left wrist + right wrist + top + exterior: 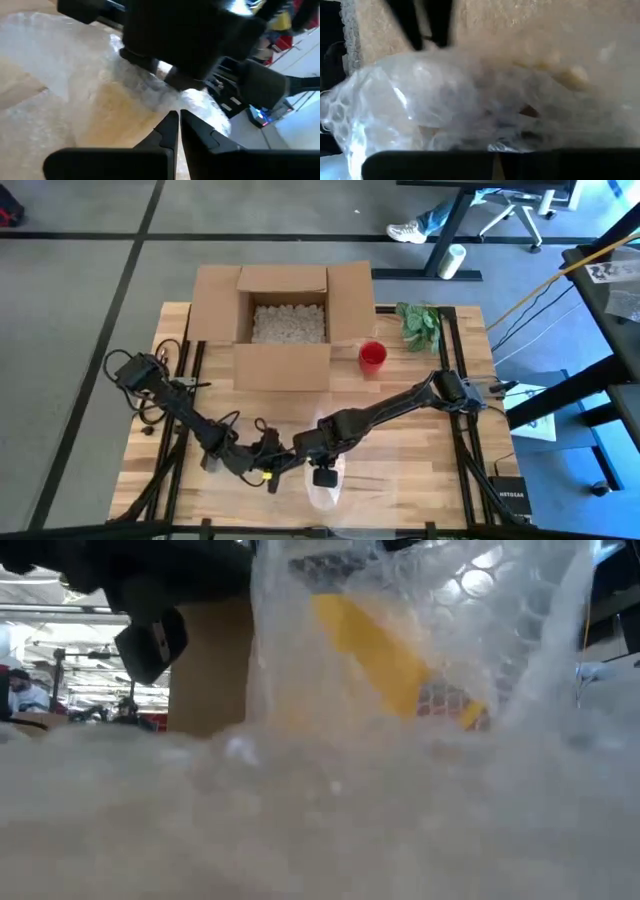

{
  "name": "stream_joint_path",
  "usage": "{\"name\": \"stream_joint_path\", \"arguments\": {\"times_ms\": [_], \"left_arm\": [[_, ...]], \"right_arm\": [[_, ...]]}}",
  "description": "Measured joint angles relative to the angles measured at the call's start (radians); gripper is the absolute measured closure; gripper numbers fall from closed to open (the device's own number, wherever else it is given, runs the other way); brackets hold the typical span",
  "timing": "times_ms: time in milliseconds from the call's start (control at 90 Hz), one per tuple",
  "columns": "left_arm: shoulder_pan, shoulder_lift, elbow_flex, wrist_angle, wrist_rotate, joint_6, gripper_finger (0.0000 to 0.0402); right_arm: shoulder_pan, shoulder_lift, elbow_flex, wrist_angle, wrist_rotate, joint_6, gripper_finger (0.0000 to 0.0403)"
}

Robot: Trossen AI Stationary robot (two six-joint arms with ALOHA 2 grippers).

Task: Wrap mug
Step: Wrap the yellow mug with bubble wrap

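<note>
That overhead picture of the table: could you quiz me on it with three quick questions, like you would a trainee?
1. True or false: the open brown cardboard box holds pale packing filler.
2. Which object stands just right of the box? A) small red cup B) blue bowl C) metal spoon
3. Fill in: both claws meet at the table's near edge over a clear sheet of ____ wrap.

Key
1. True; whitish filler shows inside.
2. A, the small red cup.
3. Bubble: the left claw and right claw are at the clear bubble wrap sheet.
</note>
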Motion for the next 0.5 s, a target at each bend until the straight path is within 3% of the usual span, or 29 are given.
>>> {"name": "stream_joint_path", "arguments": {"times_ms": [500], "left_arm": [[0.042,0.005,0.003,0.032,0.007,0.049,0.0402]], "right_arm": [[-0.002,0.000,0.000,0.002,-0.031,0.004,0.0403]]}}
